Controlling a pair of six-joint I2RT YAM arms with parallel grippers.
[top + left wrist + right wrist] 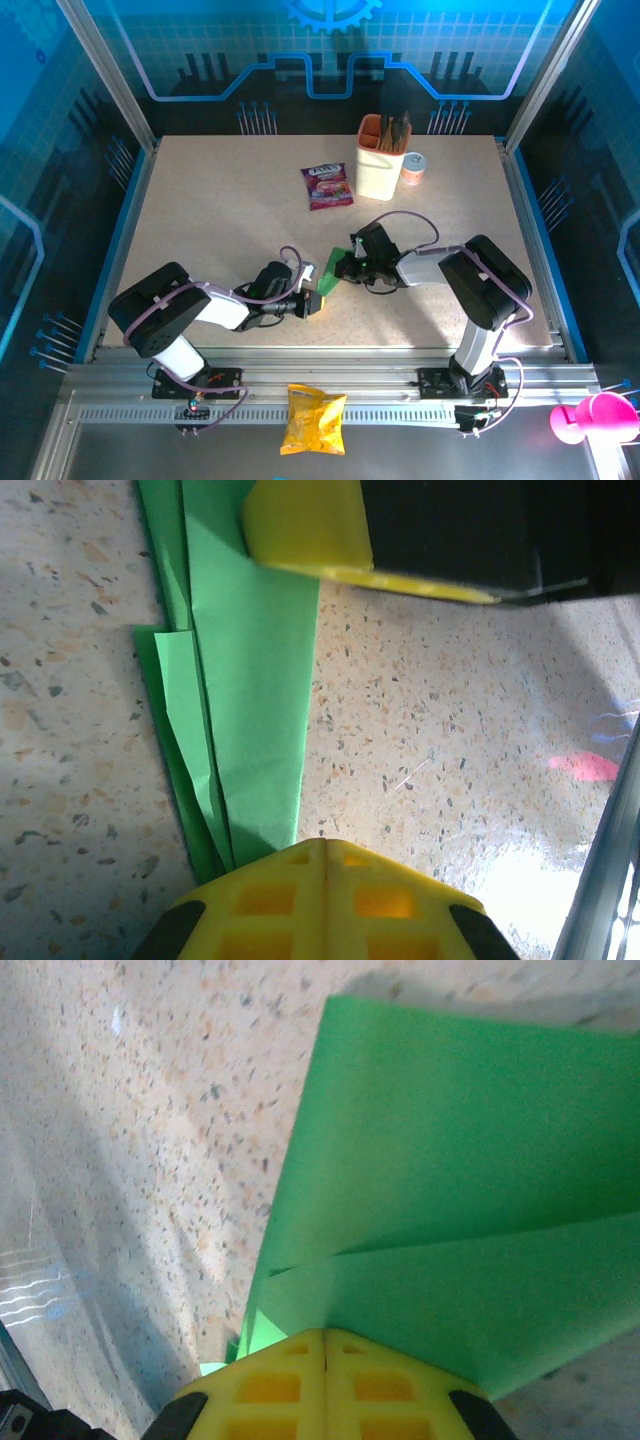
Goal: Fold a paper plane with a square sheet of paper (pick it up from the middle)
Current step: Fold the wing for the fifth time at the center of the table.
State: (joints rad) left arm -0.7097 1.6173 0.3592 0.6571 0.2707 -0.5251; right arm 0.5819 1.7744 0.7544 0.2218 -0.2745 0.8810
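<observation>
The square sheet of paper (332, 278) is bright green and folded into a narrow layered strip, lying on the speckled table between my two grippers. In the left wrist view the paper (255, 680) runs from the top down under my left gripper (325, 848), whose yellow fingers are shut together at the strip's right edge. The right gripper's yellow finger (305, 525) rests on the strip's right side. In the right wrist view the folded paper (450, 1180) fans out ahead of my right gripper (325, 1335), which is shut with its tips on the layers. From above, the left gripper (318, 298) and the right gripper (342, 268) sit close together.
A purple snack sachet (327, 186) lies further back. A cream holder (378, 170) with dark utensils and a small can (413, 168) stand behind it. A yellow crisp bag (314, 420) sits on the front rail, and a pink object (590, 418) at the far right.
</observation>
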